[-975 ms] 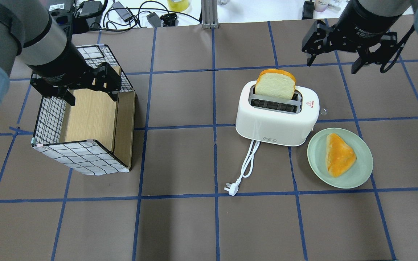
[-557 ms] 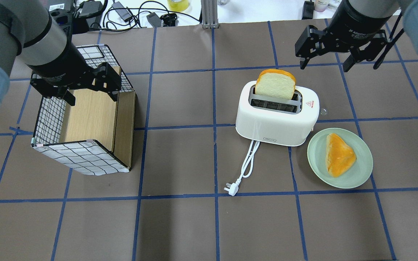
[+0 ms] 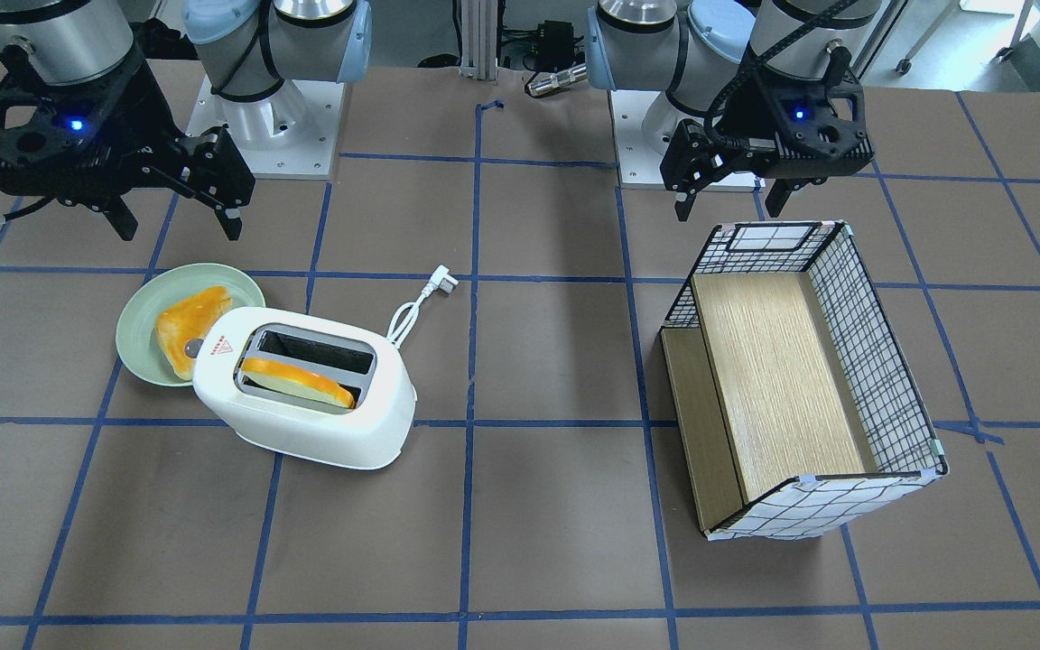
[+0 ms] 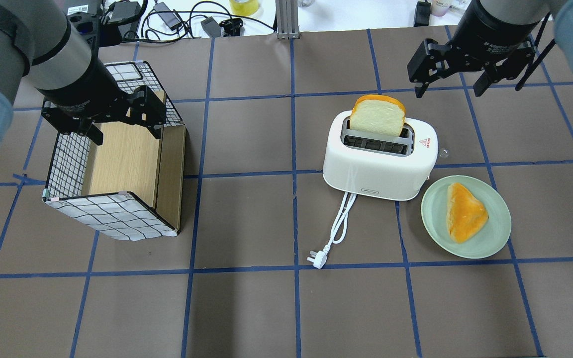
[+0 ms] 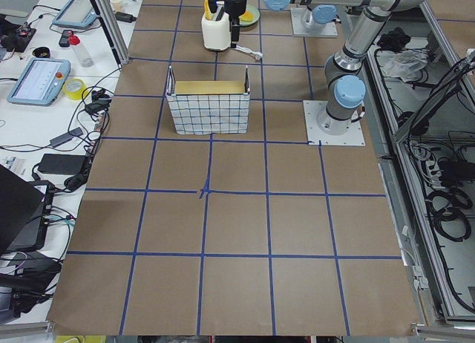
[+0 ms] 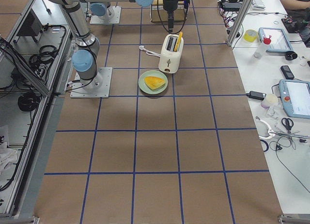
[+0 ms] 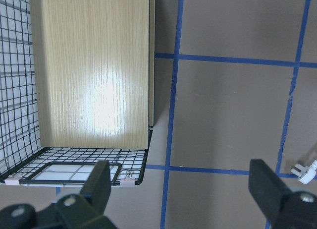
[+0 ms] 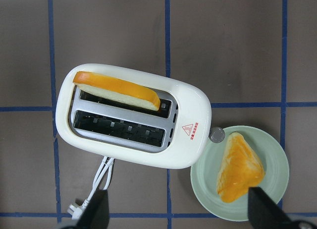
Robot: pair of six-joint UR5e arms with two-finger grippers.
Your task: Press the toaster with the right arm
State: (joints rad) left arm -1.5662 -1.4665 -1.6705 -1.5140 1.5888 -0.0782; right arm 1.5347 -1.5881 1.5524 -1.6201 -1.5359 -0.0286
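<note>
The white two-slot toaster [image 4: 376,171] stands right of the table's middle, with a bread slice [image 4: 378,117] upright in its far slot. It also shows in the right wrist view [image 8: 190,102], with its red triangle mark and its grey knob [image 8: 216,135] at the end next to the plate. My right gripper [image 4: 448,91] is open and empty. It hangs above the table beyond the toaster's right end, apart from it, and also shows in the front-facing view [image 3: 179,226]. My left gripper [image 4: 127,135] is open and empty over the basket.
A green plate [image 4: 495,238] with a yellow pastry [image 4: 465,211] lies at the toaster's right front. The white cord and plug [image 4: 316,259] trail towards the robot. A wire-and-wood basket [image 4: 112,216] lies on its side at the left. Cables lie along the far edge.
My right gripper has shifted a little to the left and turned slightly, still open above the table beyond the toaster. The left arm and the toaster have not moved.
</note>
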